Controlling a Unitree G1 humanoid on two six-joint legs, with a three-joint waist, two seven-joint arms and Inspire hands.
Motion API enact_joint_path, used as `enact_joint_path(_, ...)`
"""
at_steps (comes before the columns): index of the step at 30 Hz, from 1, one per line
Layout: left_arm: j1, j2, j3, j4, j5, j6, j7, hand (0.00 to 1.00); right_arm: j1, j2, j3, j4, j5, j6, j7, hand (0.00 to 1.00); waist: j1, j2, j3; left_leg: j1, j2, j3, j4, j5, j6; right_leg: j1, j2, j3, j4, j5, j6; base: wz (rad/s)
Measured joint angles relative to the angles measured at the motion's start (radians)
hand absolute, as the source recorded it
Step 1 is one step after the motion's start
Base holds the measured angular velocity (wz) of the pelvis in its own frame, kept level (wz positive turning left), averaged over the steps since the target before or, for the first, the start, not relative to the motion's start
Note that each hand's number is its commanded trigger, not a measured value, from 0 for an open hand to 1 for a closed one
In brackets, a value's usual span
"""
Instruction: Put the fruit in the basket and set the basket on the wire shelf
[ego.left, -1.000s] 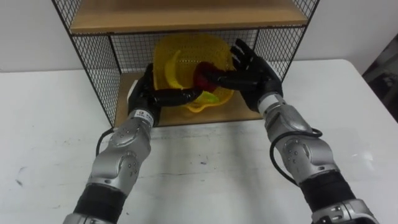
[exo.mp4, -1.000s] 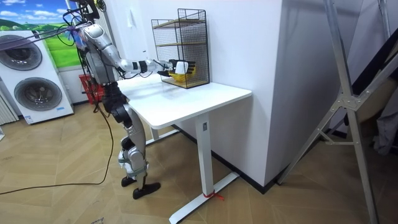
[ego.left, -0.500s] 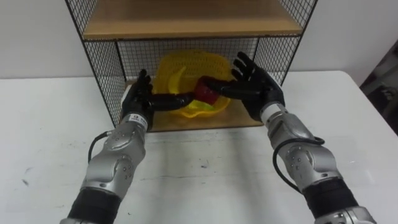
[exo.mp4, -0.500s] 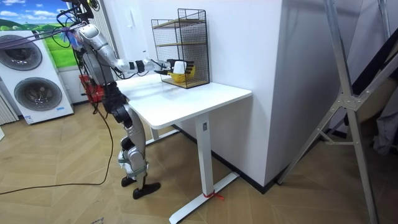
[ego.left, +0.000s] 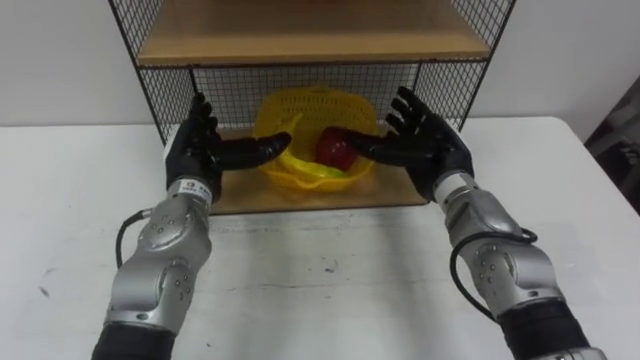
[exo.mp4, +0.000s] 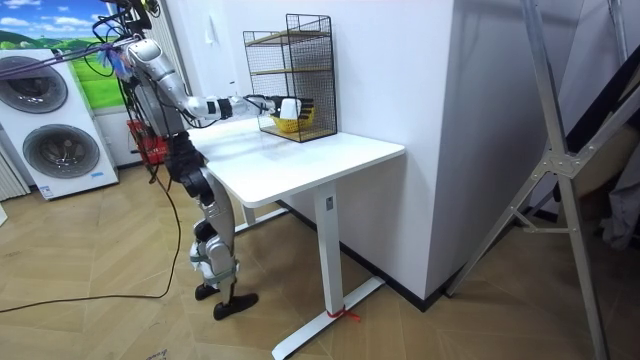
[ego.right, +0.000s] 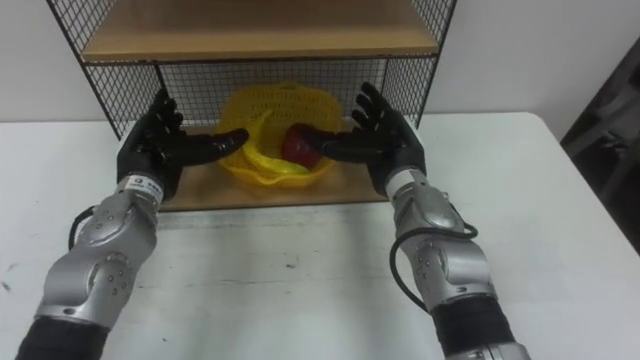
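The yellow basket (ego.left: 318, 108) (ego.right: 272, 110) rests on the lower wooden board of the wire shelf (ego.left: 300, 45) (ego.right: 250, 40) (exo.mp4: 290, 75). In it lie a red apple (ego.left: 335, 150) (ego.right: 297, 147) and a yellow banana (ego.left: 305, 168) (ego.right: 262, 162). My left hand (ego.left: 205, 148) (ego.right: 160, 140) is open at the basket's left side, thumb stretched toward its rim. My right hand (ego.left: 425, 145) (ego.right: 385, 135) is open at the basket's right side, thumb reaching in front of the apple. Neither hand grips the basket.
I stand at the edge of a white table (ego.left: 330, 270) (exo.mp4: 300, 160) that bears the shelf at its far side against the wall. The shelf's mesh sides (ego.left: 152, 90) (ego.left: 445, 85) flank my hands. Washing machines (exo.mp4: 55, 130) stand at the room view's left.
Both hands have let go of the basket and drawn back and apart, still at the shelf opening. The basket, earlier tilted between them, now sits flat on the board.
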Motion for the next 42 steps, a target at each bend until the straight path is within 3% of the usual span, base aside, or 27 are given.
enact_joint_path(5,0.031,0.0,0.0,-0.049,0.027,0.0,-0.021,0.0,0.053,0.0,0.0,-0.063,-0.034,-0.004,0.003,0.0,-0.002,0.0,0.0002,0.011,0.0,-0.001,-0.012,0.0,0.0,0.015,0.0,0.001,0.0,0.0,0.0,0.0)
enact_joint_path(8,0.073,0.001,-0.002,-0.121,0.051,-0.025,-0.036,0.0,0.079,0.0,-0.002,-0.113,-0.046,-0.01,0.007,0.0,-0.005,0.0,0.0001,0.017,0.0,0.0,-0.017,0.0,0.0,0.018,0.001,-0.001,0.0,0.0,0.0,0.0)
enact_joint_path(12,0.116,0.008,-0.001,-0.167,0.066,-0.048,-0.071,0.0,0.133,-0.002,-0.032,-0.169,-0.083,-0.052,0.011,0.0,-0.004,0.001,0.0006,0.021,0.0,0.002,-0.019,0.0,0.0,0.019,0.001,0.002,0.0,0.0,0.0,-0.01)
enact_joint_path(15,0.164,0.025,-0.009,-0.222,0.066,-0.064,-0.094,0.0,0.19,-0.009,-0.041,-0.234,-0.102,-0.063,0.017,0.0,-0.005,0.003,0.0021,0.024,0.0,0.007,-0.023,0.0,0.0,0.014,0.002,0.004,-0.001,0.0,0.0,-0.06)
enact_joint_path(19,0.199,0.026,-0.007,-0.281,0.09,-0.088,-0.118,0.0,0.243,-0.007,-0.049,-0.295,-0.101,-0.073,0.037,0.0,-0.004,0.003,0.0023,0.02,0.0,0.008,-0.023,0.0,-0.001,0.014,0.002,0.005,-0.002,0.0,0.001,0.0)
enact_joint_path(22,0.238,0.028,-0.009,-0.348,0.111,-0.13,-0.137,0.0,0.279,-0.007,-0.054,-0.361,-0.103,-0.098,0.049,0.0,-0.006,0.003,0.0025,0.019,0.0,0.01,-0.024,0.0,-0.001,0.014,0.002,0.004,-0.013,0.0,0.0,0.0)
enact_joint_path(27,0.336,0.035,-0.015,-0.395,0.103,-0.223,-0.213,0.0,0.345,-0.005,-0.065,-0.431,-0.115,-0.18,0.074,0.0,-0.01,0.0,0.0031,0.011,0.0,0.011,-0.023,0.0,-0.001,0.013,0.002,0.004,-0.017,0.0,0.001,0.0)
enact_joint_path(31,0.407,0.039,-0.021,-0.398,0.093,-0.238,-0.231,0.0,0.422,-0.005,-0.065,-0.461,-0.133,-0.207,0.088,0.0,-0.006,-0.002,0.0024,-0.001,0.0,0.014,-0.023,0.0,-0.001,-0.001,0.001,0.005,-0.016,-0.001,0.001,-0.01)
enact_joint_path(33,0.455,0.039,-0.027,-0.426,0.092,-0.264,-0.235,0.0,0.48,-0.005,-0.062,-0.513,-0.161,-0.215,0.091,0.0,-0.001,-0.003,0.0018,-0.014,0.0,0.017,-0.022,0.0,-0.001,-0.016,0.002,0.011,-0.013,-0.001,0.0,-0.05)
enact_joint_path(37,0.48,0.039,-0.03,-0.431,0.075,-0.326,-0.237,0.0,0.514,-0.005,-0.063,-0.516,-0.177,-0.266,0.095,0.0,-0.003,-0.006,0.0039,-0.014,0.0,0.019,-0.024,0.0,-0.001,-0.017,0.003,0.018,-0.011,0.0,0.0,-0.02)
enact_joint_path(39,0.51,0.04,-0.027,-0.431,0.074,-0.379,-0.235,0.0,0.555,-0.005,-0.064,-0.541,-0.196,-0.294,0.1,0.0,0.0,-0.006,0.0034,-0.011,0.001,0.02,-0.025,0.0,-0.001,-0.014,0.003,0.02,-0.011,0.0,0.0,0.0)
enact_joint_path(42,0.524,0.039,-0.016,-0.434,0.074,-0.415,-0.215,0.0,0.586,-0.005,-0.07,-0.584,-0.198,-0.324,0.101,0.0,0.001,-0.006,0.0033,-0.011,0.0,0.021,-0.024,0.0,-0.001,-0.015,0.004,0.021,-0.011,0.0,0.0,0.0)
